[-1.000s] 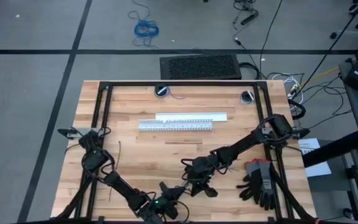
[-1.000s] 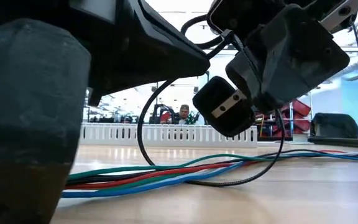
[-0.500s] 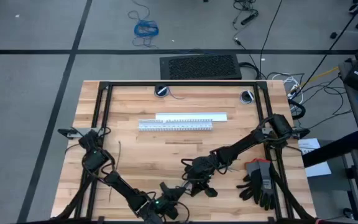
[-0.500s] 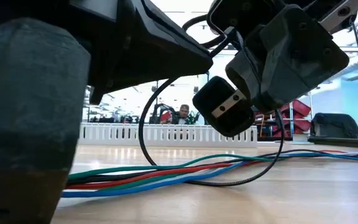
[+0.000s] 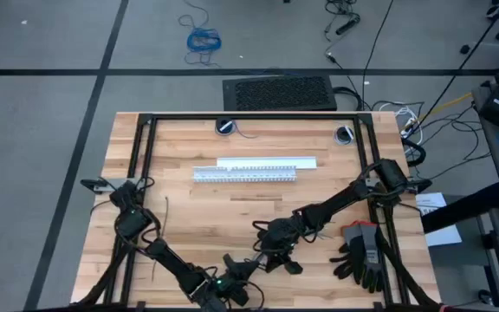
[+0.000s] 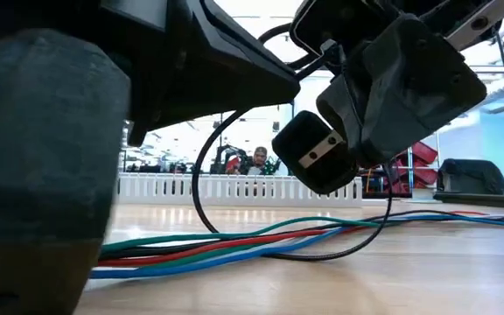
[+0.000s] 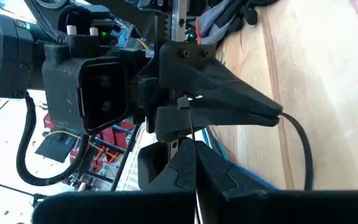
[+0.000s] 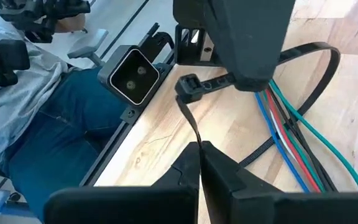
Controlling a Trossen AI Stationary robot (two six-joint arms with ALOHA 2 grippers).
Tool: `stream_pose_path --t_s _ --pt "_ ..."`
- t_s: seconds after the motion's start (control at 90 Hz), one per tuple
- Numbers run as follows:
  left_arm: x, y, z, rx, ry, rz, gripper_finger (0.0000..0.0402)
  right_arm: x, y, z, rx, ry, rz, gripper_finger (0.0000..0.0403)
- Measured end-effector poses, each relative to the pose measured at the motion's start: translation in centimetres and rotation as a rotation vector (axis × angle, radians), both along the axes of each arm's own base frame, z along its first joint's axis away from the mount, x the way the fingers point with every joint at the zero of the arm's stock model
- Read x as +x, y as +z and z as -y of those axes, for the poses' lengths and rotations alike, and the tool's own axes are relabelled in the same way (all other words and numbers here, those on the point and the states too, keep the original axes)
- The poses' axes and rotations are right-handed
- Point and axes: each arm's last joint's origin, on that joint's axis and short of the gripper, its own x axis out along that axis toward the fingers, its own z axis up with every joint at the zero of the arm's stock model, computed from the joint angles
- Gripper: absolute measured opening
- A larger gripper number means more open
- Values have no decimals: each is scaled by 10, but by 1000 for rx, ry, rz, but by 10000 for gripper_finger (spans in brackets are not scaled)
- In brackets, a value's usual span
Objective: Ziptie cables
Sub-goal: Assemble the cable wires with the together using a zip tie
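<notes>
Ziptie (image 8: pixel 303 93) looped around the cables (image 8: pixel 294 146) at the desk's (image 5: pixel 232 208) near edge, tail pinched in shut right gripper (image 8: pixel 199 149) jaws, head held by clamped left gripper (image 7: pixel 194 146) jaws.

- The high camera sat well above, looking straight down on the whole wooden table (image 5: pixel 197 217), with grey floor all around it.
- The low camera sat at tabletop height near the front edge, facing level across the boards to the white slotted duct (image 6: pixel 234 188) and the room behind. It was so close that the arms filled most of its picture.
- The left wrist camera looked past its own fingers, right up against the right gripper (image 7: pixel 229 112).
- The right wrist camera looked back toward the front edge, catching the low camera's box (image 8: pixel 132 74) and a seated person (image 8: pixel 48 124) behind it.
- Low and right wrist views shared the cables (image 6: pixel 234 249) and the looped ziptie (image 8: pixel 303 81).
</notes>
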Motion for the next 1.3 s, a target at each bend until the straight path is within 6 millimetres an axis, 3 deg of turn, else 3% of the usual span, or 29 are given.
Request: stream_pose_path --t_s 1.3 --pt "3 -1 -1 51 -85 -79 0 0 2 -1 71 29 -33 0"
